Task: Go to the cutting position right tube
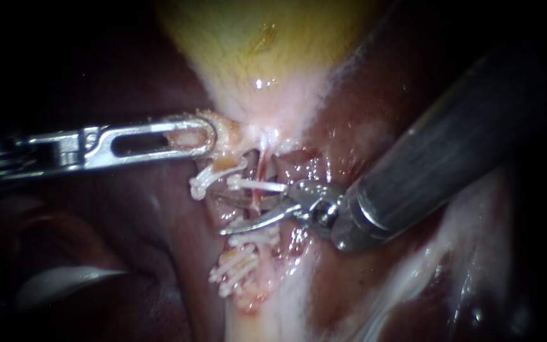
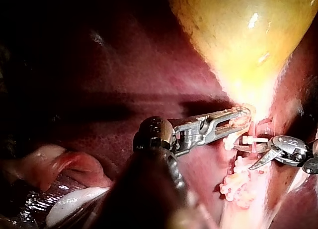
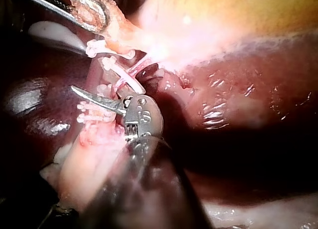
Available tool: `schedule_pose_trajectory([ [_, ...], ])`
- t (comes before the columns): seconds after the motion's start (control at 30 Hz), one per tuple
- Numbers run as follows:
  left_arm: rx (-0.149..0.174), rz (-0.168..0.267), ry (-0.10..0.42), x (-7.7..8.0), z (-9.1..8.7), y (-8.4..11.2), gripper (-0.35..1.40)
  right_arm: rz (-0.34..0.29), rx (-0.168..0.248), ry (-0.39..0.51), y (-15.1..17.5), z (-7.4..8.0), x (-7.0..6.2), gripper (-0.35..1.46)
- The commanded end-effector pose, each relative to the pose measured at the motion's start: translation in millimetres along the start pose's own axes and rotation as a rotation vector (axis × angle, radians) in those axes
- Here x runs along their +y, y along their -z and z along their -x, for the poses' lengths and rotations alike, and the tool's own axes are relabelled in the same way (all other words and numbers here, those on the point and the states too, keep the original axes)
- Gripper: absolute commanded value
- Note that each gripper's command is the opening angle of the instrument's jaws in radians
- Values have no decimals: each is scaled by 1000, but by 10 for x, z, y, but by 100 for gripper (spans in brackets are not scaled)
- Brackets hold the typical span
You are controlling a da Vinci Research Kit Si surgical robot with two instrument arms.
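Field is all tissue, no surface edge to reference. Dark red liver (image 1: 128,240) fills the left and lower right, with a pale glistening fold (image 1: 64,278) lower left.

Left instrument (image 1: 201,136) comes in flat from the left. Its hand, a pair of slotted jaws, is clenched on pale tan tissue at the neck of the gallbladder (image 1: 254,44). The gallbladder is yellow and tapers down to that neck at centre.

Just below the neck a white clip (image 1: 205,182) sits on a short stub. To its right is the right tube (image 1: 261,166): thin, reddish, running down from the neck. One white clip (image 1: 254,185) crosses it, and a cluster of white clips (image 1: 238,266) sits lower on the pale stalk.

Right instrument (image 1: 232,214) has a thick shaft from the upper right. Its hand is two curved blades, spread apart, gripping nothing. In the endoscope view the right tube passes between them, below the crossing clip and above the cluster. Can't tell whether either blade touches the tube.
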Motion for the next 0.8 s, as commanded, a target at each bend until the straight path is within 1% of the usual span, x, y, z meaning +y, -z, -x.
schedule_pose_trajectory([
  [0.03, 0, -1, 0, 0, 0, 0, -35, -1, 2, 0, -1, 0, 0, 138],
  [0.8, 0, -1, -1, 1, -1, 0, -35, -4, 1, 1, -1, 0, -1, 138],
])
